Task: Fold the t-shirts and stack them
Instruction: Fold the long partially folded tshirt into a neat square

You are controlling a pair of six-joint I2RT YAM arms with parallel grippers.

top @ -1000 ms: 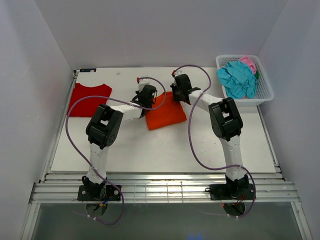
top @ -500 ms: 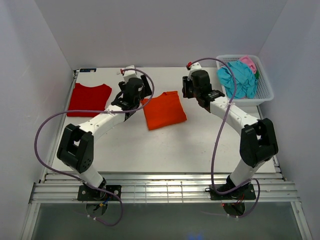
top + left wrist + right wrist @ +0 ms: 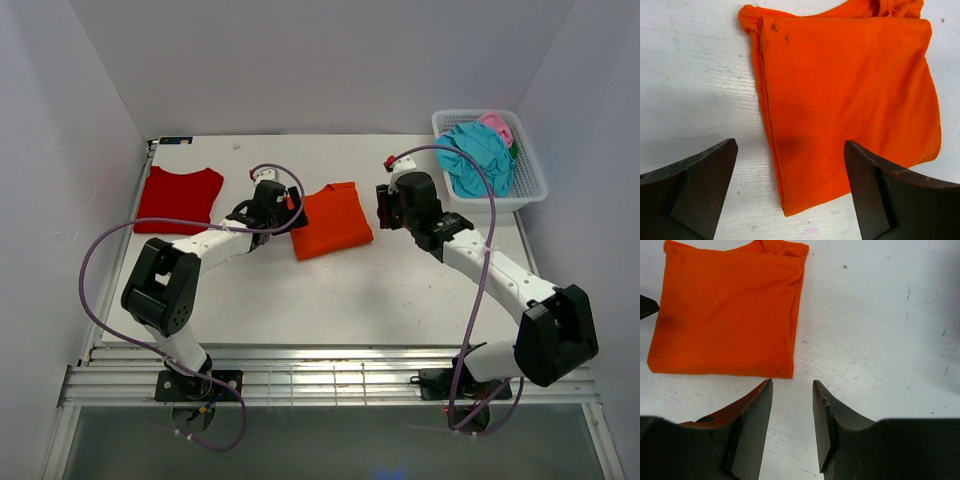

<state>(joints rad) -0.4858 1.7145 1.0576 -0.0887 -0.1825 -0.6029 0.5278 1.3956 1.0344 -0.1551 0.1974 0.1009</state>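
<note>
Orange t-shirt (image 3: 332, 220) lies folded between left hand (image 3: 790, 145), spread wide, and right hand (image 3: 792, 383), narrowly parted, both empty

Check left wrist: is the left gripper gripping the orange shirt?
No, the left gripper is wide open and the folded orange t-shirt lies flat, unpinched.

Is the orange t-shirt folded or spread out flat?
Folded. The orange t-shirt lies as a compact rectangle, no sleeves sticking out, with stacked cloth layers showing along one edge in the left wrist view.
</note>
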